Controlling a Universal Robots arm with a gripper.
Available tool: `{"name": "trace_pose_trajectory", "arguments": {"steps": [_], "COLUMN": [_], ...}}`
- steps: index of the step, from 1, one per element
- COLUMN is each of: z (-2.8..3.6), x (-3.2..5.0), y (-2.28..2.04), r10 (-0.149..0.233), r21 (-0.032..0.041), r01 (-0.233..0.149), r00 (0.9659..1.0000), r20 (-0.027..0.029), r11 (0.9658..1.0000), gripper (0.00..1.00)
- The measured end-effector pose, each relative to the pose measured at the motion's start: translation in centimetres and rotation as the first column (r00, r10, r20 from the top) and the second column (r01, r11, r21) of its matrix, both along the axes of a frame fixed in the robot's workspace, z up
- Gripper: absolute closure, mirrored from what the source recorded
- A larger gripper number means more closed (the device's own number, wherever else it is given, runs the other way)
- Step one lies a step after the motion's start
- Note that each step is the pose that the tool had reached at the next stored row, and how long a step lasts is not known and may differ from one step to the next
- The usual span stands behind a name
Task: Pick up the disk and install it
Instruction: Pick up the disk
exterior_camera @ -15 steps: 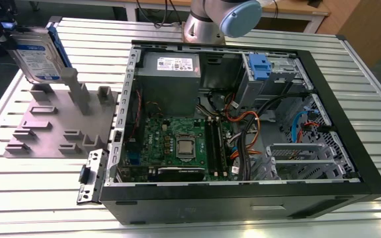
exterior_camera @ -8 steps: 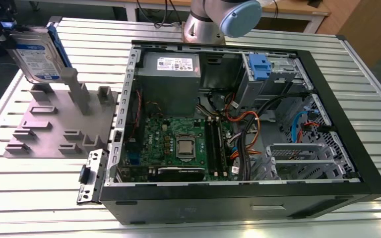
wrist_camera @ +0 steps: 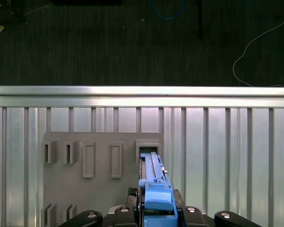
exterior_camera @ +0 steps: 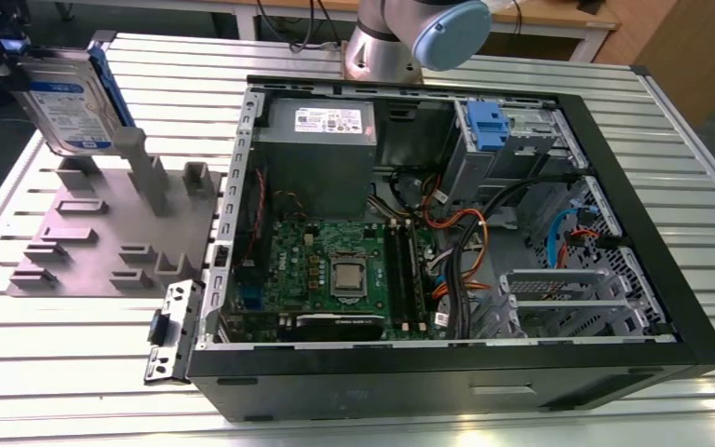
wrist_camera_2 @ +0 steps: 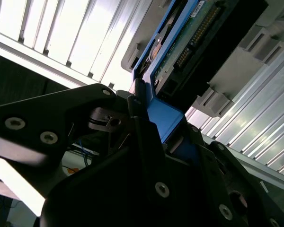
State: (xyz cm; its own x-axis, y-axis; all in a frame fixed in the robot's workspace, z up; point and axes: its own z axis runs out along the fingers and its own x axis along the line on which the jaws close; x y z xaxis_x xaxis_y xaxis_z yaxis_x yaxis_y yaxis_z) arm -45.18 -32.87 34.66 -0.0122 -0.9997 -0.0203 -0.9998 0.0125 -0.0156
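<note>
The gripper holds the disk upright at the exterior view's far left, over a grey slotted holder on the slatted metal table. Whether the disk touches the holder is unclear. In both wrist views the jaws are clenched on the disk's blue frame. An open computer case lies just beside the holder, on the exterior view's right.
</note>
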Motion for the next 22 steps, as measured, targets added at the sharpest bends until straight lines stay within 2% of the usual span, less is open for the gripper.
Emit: {"name": "trace_pose_trajectory", "arguments": {"steps": [10, 22], "z": [0.19, 0.87], "x": [0.0, 0.0], "y": [0.0, 0.0], "r10": [0.0, 0.0], "r21": [-0.0008, -0.0007], "r01": [0.0, 0.0], "r00": [1.0, 1.0], "r20": [-0.0001, 0.0003], "r11": [1.0, 1.0], "gripper": [0.64, 0.64]}}
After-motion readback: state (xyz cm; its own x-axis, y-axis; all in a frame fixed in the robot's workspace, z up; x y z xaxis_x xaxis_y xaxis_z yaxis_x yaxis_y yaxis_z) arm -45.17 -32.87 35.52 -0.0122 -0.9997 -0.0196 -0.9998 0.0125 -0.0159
